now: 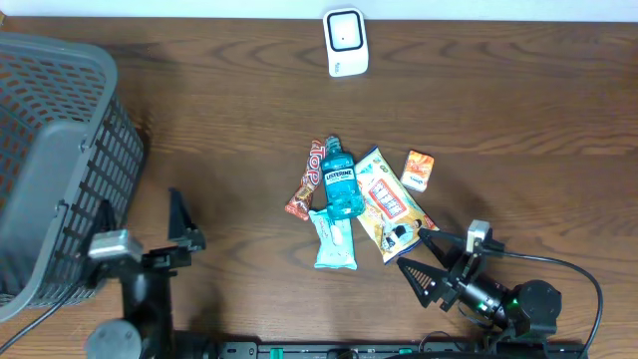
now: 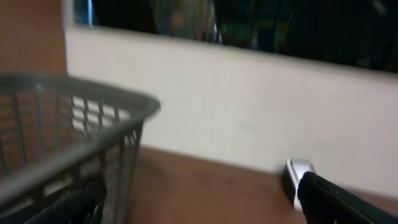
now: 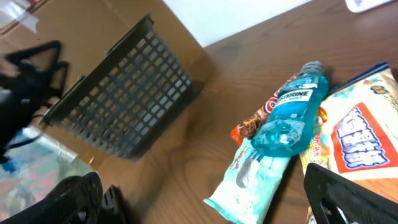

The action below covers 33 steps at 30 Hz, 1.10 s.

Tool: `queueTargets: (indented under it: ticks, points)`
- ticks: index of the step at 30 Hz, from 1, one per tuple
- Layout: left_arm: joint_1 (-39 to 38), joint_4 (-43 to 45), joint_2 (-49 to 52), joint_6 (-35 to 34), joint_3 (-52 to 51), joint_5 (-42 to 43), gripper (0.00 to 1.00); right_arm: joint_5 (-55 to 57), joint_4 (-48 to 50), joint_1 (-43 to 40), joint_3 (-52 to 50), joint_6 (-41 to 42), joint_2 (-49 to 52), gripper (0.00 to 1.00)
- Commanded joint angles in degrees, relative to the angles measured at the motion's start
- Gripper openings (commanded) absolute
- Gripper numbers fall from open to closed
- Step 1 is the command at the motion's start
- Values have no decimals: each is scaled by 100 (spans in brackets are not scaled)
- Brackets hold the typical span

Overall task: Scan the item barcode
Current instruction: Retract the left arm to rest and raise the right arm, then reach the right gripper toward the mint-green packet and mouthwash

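Note:
Several items lie in a cluster mid-table: a blue Listerine bottle point(image 1: 339, 185) point(image 3: 289, 115), a candy bar point(image 1: 303, 181), a teal wipes pack point(image 1: 334, 240) point(image 3: 255, 180), a yellow snack bag point(image 1: 389, 206) point(image 3: 360, 134) and a small orange box point(image 1: 419, 170). The white barcode scanner point(image 1: 345, 41) point(image 2: 297, 177) stands at the far edge. My right gripper point(image 1: 427, 261) point(image 3: 205, 208) is open, just right of and nearer than the wipes pack, and holds nothing. My left gripper point(image 1: 140, 224) point(image 2: 199, 214) is open and empty beside the basket.
A grey mesh basket point(image 1: 60, 160) point(image 2: 68, 137) point(image 3: 124, 93) fills the left side of the table, close to my left gripper's outer finger. A white wall runs behind the table's far edge.

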Motion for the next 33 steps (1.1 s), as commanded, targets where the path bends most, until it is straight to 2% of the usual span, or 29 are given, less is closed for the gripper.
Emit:
queueTargets:
  ticks: [1, 14, 21, 30, 33]
  points:
    - [24, 105, 11, -52, -323, 389, 98, -177, -52, 59, -7, -225, 2, 99]
    - [26, 1685, 11, -245, -1932, 391, 98, -328, -85, 59, -7, -240, 2, 99]
    - [26, 1506, 13, -372, -2282, 214, 98, -297, -81, 59, -7, -273, 2, 99]
    - [26, 358, 13, -372, -2282, -13, 98, 11, -66, 59, 114, 498, 4, 99]
    - [26, 326, 26, -372, -2282, -11, 98, 170, -127, 61, 407, 619, 105, 99]
